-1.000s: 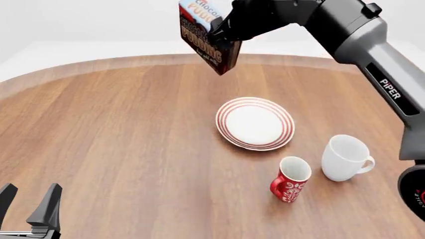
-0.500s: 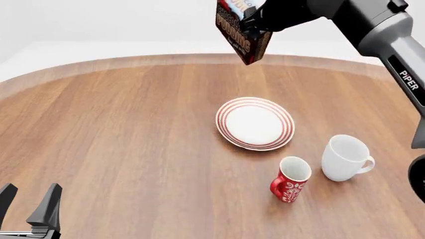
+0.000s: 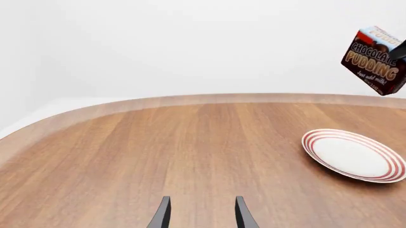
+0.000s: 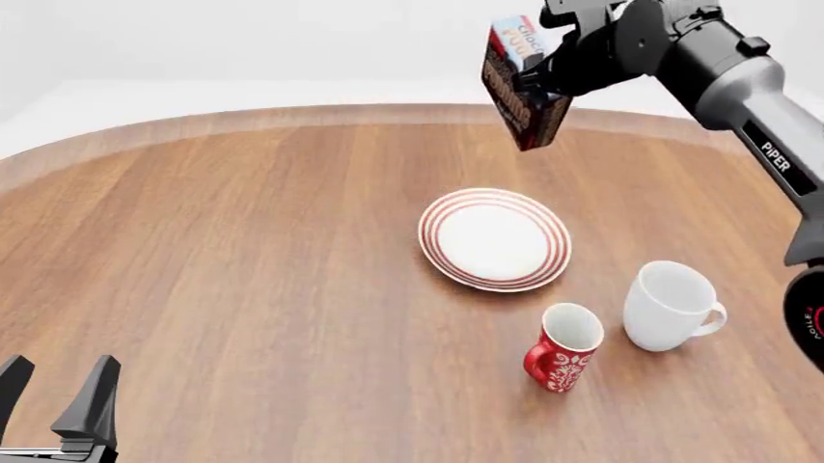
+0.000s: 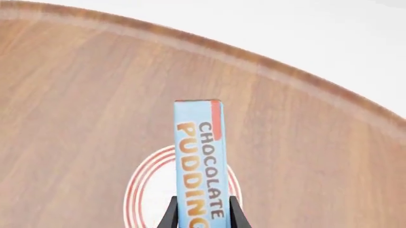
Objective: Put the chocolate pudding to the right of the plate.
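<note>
Since a second ago the right tool (image 4: 551,72) has swung the pudding box (image 4: 522,85) across from the plate's left-rear side to its right-rear side, and it's a touch lower than half a second back. Nothing else has budged: plate (image 4: 495,238), red mug (image 4: 563,346), white mug (image 4: 670,305) and the left tool (image 4: 58,391) all sit where they were.

Right tool is clamped on the box, one finger on each broad face, which you can see nicely from the right wrist camera where the light-blue edge (image 5: 201,161) sticks straight out between the fingers. Held high like that, it clears the plate (image 5: 142,190) below it without any risk of clipping it.

Box is in the air, tilted, well above the surface (image 4: 232,251), so not placed yet.

Left tool is parked with its fingers apart, holding nothing, the plate (image 3: 352,155) off ahead and to its right and the box (image 3: 375,61) higher up beyond that.

My guess: the free patch beside the plate, beyond the white mug, is the target. That mug sits close, so the descent needs care.
</note>
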You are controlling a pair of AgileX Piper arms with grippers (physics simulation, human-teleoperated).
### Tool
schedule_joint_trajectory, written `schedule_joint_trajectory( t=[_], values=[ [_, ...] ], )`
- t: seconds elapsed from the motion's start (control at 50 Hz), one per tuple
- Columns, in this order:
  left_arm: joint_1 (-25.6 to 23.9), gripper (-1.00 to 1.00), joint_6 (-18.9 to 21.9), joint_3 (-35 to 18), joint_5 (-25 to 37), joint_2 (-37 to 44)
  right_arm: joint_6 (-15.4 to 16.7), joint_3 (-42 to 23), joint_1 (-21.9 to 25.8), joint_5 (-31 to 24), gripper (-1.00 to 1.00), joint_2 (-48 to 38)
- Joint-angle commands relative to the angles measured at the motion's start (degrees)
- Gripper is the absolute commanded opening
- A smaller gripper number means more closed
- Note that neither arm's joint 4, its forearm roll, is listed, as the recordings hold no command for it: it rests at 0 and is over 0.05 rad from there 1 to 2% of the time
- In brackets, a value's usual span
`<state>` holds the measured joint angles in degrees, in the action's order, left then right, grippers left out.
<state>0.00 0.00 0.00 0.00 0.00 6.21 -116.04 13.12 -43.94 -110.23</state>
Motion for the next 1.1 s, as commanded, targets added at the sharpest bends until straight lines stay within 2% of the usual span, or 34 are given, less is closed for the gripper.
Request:
schedule_joint_trajectory(
  t=[0.02, 0.06, 0.18, 0.28, 0.36, 0.4, 0.56, 0.8, 1.06, 1.1],
  values=[
    [0.0, 1.0, 0.0, 0.0, 0.0, 0.0, -1.69, 4.42, -3.23, 2.9, -1.0, -0.08],
    [0.0, 1.0, 0.0, 0.0, 0.0, 0.0, -2.62, 7.53, -4.13, 4.7, -1.0, 0.75],
    [0.0, 1.0, 0.0, 0.0, 0.0, 0.0, -3.17, 10.69, -5.82, 6.43, -1.0, 1.02],
    [0.0, 1.0, 0.0, 0.0, 0.0, 0.0, -3.63, 11.4, -6.77, 6.62, -1.0, 1.55],
    [0.0, 1.0, 0.0, 0.0, 0.0, 0.0, -2.0, 10.92, -8.51, 5.74, -1.0, 0.14],
    [0.0, 1.0, 0.0, 0.0, 0.0, 0.0, -2.77, 11.28, -8.16, 6.12, -1.0, 0.49],
    [0.0, 1.0, 0.0, 0.0, 0.0, 0.0, -2.33, 12.03, -11.19, 6.49, -1.0, -0.35],
    [0.0, 1.0, 0.0, 0.0, 0.0, 0.0, -5.4, 16.27, -13.95, 9.08, -1.0, 0.01],
    [0.0, 1.0, 0.0, 0.0, 0.0, 0.0, -6.13, 13.56, -16.27, 6.11, -1.0, -2.3],
    [0.0, 1.0, 0.0, 0.0, 0.0, 0.0, -4.98, 12.7, -17.27, 5.05, -1.0, -3.11]
  ],
)
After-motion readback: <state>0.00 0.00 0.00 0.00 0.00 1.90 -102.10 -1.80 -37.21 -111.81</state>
